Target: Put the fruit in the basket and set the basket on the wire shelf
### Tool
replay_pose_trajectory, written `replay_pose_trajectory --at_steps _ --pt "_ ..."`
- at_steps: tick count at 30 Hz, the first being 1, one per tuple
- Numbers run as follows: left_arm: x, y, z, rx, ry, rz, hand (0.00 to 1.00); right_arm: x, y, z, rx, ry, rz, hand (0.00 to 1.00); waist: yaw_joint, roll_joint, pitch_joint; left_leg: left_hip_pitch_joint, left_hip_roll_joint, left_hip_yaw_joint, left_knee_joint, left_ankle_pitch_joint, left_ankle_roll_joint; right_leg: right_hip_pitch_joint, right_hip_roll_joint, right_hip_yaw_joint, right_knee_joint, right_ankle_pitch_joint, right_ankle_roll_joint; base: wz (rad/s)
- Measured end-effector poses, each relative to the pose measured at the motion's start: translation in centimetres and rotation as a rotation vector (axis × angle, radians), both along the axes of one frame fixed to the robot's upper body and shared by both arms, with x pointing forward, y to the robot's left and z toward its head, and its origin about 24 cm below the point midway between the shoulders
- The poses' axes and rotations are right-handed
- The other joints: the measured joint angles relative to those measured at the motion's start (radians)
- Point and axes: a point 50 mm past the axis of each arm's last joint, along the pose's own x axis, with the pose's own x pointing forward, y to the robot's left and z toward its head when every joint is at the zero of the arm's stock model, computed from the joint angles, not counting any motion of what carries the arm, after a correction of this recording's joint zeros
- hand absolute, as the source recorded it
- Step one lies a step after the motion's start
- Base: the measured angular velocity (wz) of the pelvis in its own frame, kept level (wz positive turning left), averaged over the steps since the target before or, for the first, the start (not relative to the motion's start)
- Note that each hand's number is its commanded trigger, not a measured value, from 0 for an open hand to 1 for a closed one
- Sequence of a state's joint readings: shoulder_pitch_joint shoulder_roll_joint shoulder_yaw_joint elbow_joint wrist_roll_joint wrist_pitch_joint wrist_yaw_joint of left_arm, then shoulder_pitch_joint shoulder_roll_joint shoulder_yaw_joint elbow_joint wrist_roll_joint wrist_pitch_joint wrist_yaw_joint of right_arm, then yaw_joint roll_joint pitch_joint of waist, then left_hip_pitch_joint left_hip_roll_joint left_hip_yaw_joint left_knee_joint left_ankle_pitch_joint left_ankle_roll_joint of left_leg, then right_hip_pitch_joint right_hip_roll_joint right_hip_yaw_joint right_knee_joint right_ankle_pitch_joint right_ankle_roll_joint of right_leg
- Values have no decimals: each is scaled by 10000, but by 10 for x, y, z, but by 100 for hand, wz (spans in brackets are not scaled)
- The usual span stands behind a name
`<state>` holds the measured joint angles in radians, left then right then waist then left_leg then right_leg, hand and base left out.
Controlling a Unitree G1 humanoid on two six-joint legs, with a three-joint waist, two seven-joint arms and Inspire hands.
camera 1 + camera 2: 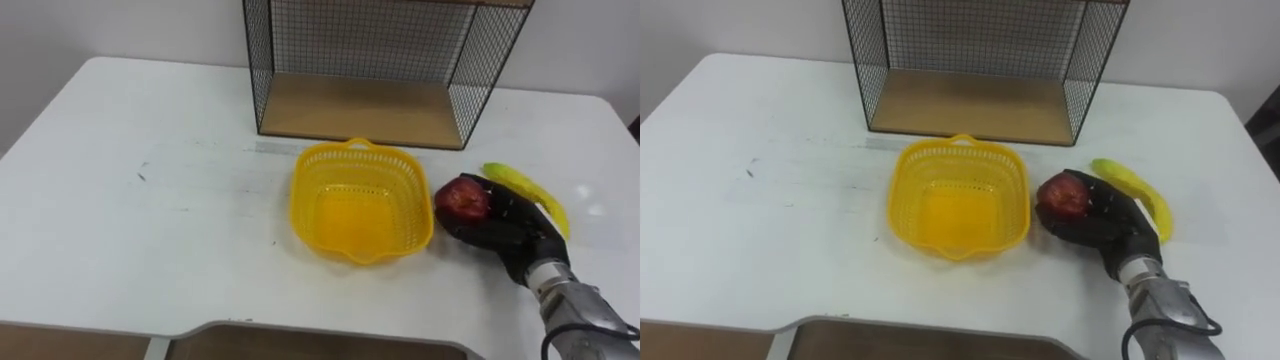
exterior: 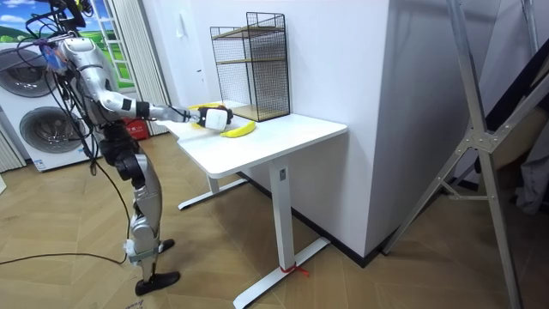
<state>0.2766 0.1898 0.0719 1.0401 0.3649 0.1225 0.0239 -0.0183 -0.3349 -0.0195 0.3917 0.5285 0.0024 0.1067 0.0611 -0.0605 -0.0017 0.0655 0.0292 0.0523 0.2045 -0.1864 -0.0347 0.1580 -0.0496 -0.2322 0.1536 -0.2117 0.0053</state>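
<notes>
An empty yellow plastic basket [image 1: 303,192] sits at the middle of the white table, in front of the wire shelf [image 1: 360,108] with its wooden floor. My right hand [image 1: 505,230] comes in from the lower right, its dark fingers curled round a red apple [image 1: 462,200]. The apple is just right of the basket's rim, low over the table. A yellow banana [image 1: 530,192] lies on the table behind the hand. In the room view I stand at the table's side with my right arm stretched over it toward the banana [image 2: 238,130].
The white table [image 1: 150,200] is bare on its left half, and its front edge runs along the bottom of the eye views. The wire shelf [image 2: 253,64] stands at the far edge against the wall. Washing machines [image 2: 34,129] stand behind me.
</notes>
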Motion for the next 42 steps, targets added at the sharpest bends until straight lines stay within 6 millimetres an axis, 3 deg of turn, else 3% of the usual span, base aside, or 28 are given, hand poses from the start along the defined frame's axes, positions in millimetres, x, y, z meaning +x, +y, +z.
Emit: replay_pose_trajectory --at_steps 7,13,23,27,36,42 --pt "-5 -3 -1 -71 110 65 0 11 10 30 -223 -1298 447 100 -105 -73 27 -18 -1 13 -10 0 1 19 0 42 44 -1 4 -1" --pt "-3 -6 -2 -180 -63 14 0 18 23 73 -48 -3209 1020 100 -41 -34 50 -6 5 10 104 0 4 1 -7 87 168 0 5 -1" --pt "4 -5 -1 -175 -251 -34 0 19 31 100 -102 -4369 1222 100 -13 -77 11 -254 4 13 206 -1 18 -300 -11 115 264 9 13 0" --pt "12 -5 -1 -121 -382 -274 0 18 38 114 -1486 -4906 1608 100 0 -79 8 -427 13 8 298 0 19 -393 -12 100 327 9 12 0" --pt "21 -5 -1 -192 -685 -425 0 18 57 108 -3446 -4582 3071 100 39 -163 60 -380 35 30 257 -6 22 -442 -3 100 329 28 2 0" --pt "15 -5 -2 -255 -372 -336 0 18 60 105 -5386 -4309 3679 100 232 -277 37 -445 35 83 239 -5 24 -522 2 200 318 28 1 -2"
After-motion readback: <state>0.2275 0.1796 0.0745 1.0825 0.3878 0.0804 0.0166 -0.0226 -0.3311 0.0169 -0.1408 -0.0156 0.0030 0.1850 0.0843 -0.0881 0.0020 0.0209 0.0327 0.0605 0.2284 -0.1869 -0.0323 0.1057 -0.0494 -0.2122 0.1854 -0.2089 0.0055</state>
